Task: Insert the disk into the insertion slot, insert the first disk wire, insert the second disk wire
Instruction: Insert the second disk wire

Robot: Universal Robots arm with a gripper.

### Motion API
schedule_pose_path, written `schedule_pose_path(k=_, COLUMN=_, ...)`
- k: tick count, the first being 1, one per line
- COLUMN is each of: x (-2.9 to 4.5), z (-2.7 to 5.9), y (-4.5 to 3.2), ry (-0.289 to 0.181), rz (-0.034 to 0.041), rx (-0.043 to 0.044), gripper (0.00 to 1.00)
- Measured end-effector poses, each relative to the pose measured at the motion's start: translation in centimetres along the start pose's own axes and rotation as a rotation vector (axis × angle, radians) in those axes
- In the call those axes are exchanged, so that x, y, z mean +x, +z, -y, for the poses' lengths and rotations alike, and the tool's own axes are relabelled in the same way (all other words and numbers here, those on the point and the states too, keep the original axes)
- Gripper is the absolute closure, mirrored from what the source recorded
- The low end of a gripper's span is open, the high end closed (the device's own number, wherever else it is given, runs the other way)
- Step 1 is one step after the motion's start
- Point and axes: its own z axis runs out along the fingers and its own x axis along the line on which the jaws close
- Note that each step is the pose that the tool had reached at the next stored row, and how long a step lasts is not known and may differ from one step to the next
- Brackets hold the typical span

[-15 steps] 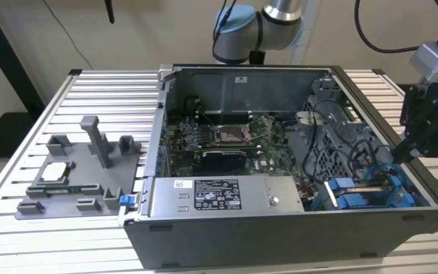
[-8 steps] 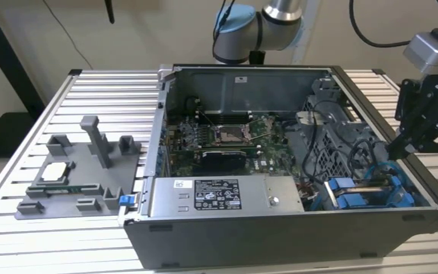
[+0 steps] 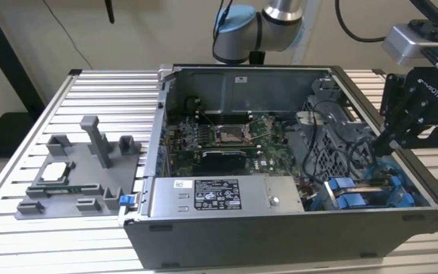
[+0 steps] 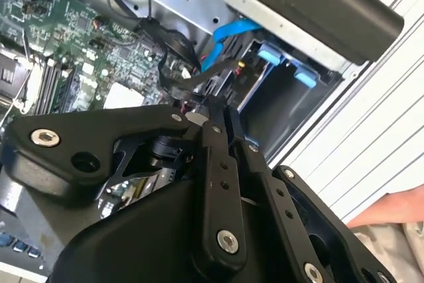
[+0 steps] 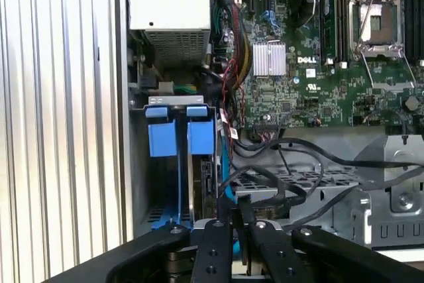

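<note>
An open computer case (image 3: pixel 295 228) is seen on a slatted table (image 3: pixel 105 91). In the exterior view the gripper (image 3: pixel 382 147) is lowered into the case at about 3 o'clock from the motherboard (image 3: pixel 227 137), over the drive cage (image 3: pixel 356 149). In both wrist views the jaws are drawn tightly together beside a black wire (image 4: pixel 182 84). Whether that wire is pinched cannot be told. The disk (image 5: pixel 200 138) is seated in the insertion slot (image 5: pixel 173 105), at 4 o'clock in the case, with its blue frame at the mouth. A blue cable (image 4: pixel 228 38) is routed just beside it.
</note>
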Motion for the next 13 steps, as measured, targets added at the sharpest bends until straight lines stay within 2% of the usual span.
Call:
schedule_pose_path(k=5, x=0.12, z=-2.05, y=0.07, ry=0.0, rz=0.0003, rx=0.0063, gripper=1.0)
schedule_pose_path(k=7, x=0.17, z=-2.62, y=0.12, ry=0.0, rz=0.0005, rx=0.0094, gripper=1.0)
schedule_pose_path(k=10, x=0.48, z=-2.92, y=0.15, ry=-0.001, rz=0.0005, rx=0.0115, gripper=1.0)
schedule_pose_path(k=13, x=1.38, z=-2.89, y=0.15, ry=-0.004, rz=0.0007, rx=0.013, gripper=1.0)
